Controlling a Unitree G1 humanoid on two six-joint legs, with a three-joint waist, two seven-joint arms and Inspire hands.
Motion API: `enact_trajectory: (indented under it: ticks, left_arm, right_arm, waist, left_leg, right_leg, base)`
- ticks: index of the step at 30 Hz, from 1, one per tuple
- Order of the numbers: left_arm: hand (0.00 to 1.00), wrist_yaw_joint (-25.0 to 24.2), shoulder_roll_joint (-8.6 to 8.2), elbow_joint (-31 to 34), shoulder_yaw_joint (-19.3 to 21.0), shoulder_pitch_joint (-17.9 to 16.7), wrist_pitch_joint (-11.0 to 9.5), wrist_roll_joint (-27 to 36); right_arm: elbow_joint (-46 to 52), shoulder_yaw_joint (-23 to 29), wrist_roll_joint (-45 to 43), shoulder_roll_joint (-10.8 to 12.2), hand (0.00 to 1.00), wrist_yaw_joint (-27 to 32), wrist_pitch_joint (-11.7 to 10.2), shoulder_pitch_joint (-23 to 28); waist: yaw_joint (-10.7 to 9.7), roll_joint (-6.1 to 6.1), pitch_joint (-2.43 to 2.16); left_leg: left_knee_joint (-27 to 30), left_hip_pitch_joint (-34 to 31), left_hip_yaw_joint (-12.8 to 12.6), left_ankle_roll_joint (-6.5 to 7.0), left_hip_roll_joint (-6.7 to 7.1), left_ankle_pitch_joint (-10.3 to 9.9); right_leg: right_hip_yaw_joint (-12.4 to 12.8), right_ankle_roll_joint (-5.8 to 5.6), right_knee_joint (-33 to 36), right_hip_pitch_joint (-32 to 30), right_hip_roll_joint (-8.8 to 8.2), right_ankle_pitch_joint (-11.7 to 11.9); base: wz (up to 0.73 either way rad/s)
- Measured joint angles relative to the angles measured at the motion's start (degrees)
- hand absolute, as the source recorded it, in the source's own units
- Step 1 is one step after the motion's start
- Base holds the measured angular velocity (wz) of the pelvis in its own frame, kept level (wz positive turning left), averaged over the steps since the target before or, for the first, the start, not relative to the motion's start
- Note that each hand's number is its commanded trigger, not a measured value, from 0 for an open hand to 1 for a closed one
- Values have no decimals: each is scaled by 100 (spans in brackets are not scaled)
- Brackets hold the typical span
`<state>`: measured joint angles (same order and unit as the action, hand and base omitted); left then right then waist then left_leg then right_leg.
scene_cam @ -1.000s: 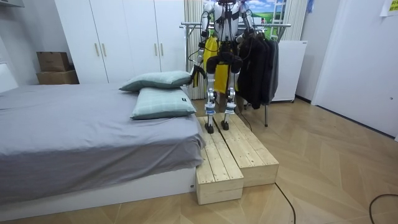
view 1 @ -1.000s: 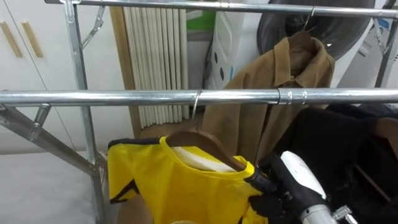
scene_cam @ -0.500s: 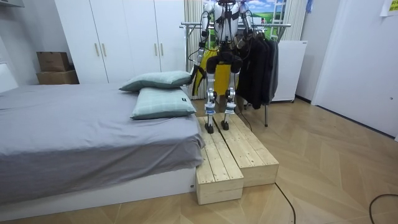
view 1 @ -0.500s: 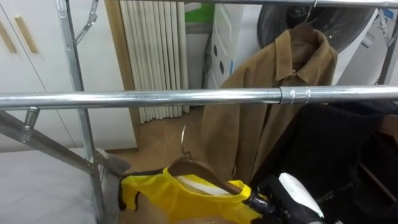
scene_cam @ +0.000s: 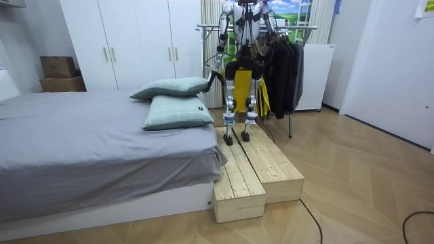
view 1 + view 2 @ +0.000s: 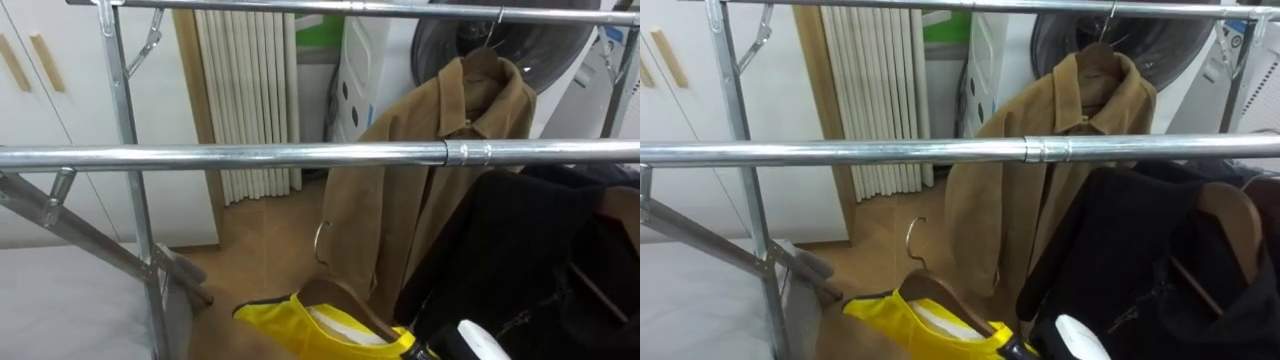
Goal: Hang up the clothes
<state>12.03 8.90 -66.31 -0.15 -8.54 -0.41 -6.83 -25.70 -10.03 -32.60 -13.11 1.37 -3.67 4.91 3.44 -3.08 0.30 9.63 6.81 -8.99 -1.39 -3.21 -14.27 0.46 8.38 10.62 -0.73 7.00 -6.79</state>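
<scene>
A yellow garment (image 6: 325, 328) sits on a wooden hanger (image 6: 345, 302) whose metal hook (image 6: 319, 241) hangs free, well below the front steel rail (image 6: 250, 156) of the clothes rack. The hanger tilts down to the right. My right hand (image 6: 428, 351) grips its right end at the bottom edge, with the white forearm just behind. In the room view I stand on a wooden platform (image 5: 261, 169) facing the rack, the yellow garment (image 5: 262, 99) hanging by my legs, and my left hand (image 5: 214, 70) is low at my side.
A brown jacket (image 6: 440, 150) hangs on the back rail. Black clothes (image 6: 540, 250) crowd the front rail's right part, with another wooden hanger (image 6: 1230, 225) among them. The rack's upright post (image 6: 135, 180) stands left. A bed (image 5: 102, 135) lies beside the platform.
The hanger with the yellow garment has dropped from rail height to well below it and shifted right. In the room view the yellow cloth shifted toward my right.
</scene>
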Motion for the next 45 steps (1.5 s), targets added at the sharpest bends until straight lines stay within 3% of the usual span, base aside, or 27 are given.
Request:
enact_trajectory:
  ticks: [5, 10, 15, 25, 30, 36, 40, 45]
  left_arm:
    - [0, 8, -1, 0, 0, 1, 0, -1]
    - [0, 12, -2, 1, -1, 2, -4, -40]
    - [0, 12, -28, -1, 9, 3, -46, -42]
    - [0, 25, -57, -82, 143, -2, -113, -62]
    - [0, 19, -54, -144, 113, -5, -157, -38]
    - [0, 21, -53, -150, 123, -11, -171, -66]
    - [0, 27, -42, -110, 173, -33, -172, -89]
    - [0, 92, -14, -114, 161, -26, -217, -91]
  right_arm:
    - [-142, -1, -31, 9, 100, 191, 1, 73]
    - [179, 2, -845, 80, 100, 373, -5, 74]
    - [622, 11, -1271, 96, 100, 712, -133, 76]
    - [1744, 78, -2024, 98, 100, 1503, -443, 41]
    - [1803, 71, -2021, 91, 100, 1627, -520, 5]
    - [2327, 183, -1853, -80, 100, 1642, -539, -1]
    - [2430, 258, -1248, -181, 100, 1684, -625, -2]
    - [2445, 244, -417, -238, 100, 1609, -630, -7]
  waist:
    - [5, 8, 6]
    - [3, 33, 21]
    - [13, 96, 58]
    - [26, 83, 42]
    - [29, 43, 17]
    - [29, 34, 15]
    - [27, -10, 9]
    - [24, -107, 35]
  left_leg:
    - [-1, -5, 5, 0, -2, 0]
    - [4, -5, -17, 0, -1, 0]
    - [2, -5, -13, 0, 3, 0]
    - [0, -7, -13, 0, 0, 0]
    - [-2, 2, -12, 0, 0, 0]
    - [-12, 4, -5, 0, -1, 0]
    - [-10, 4, 2, 0, -3, 0]
    - [-9, -18, 11, 0, -2, 0]
  right_leg:
    - [-13, 1, -2, -3, -1, 0]
    - [-1, 1, -2, -5, 6, -1]
    - [23, 1, 4, -16, 6, -1]
    - [106, 5, 7, -32, 34, 2]
    - [106, 5, 7, -26, 34, 2]
    - [91, 5, 13, -28, 32, 2]
    - [82, 5, 20, -24, 31, 2]
    - [73, 5, 2, -34, 29, 2]
  base:
    - [0]
    - [0]
    - [-1]
    - [-3]
    - [0]
    - [0]
    - [0]
    - [0]
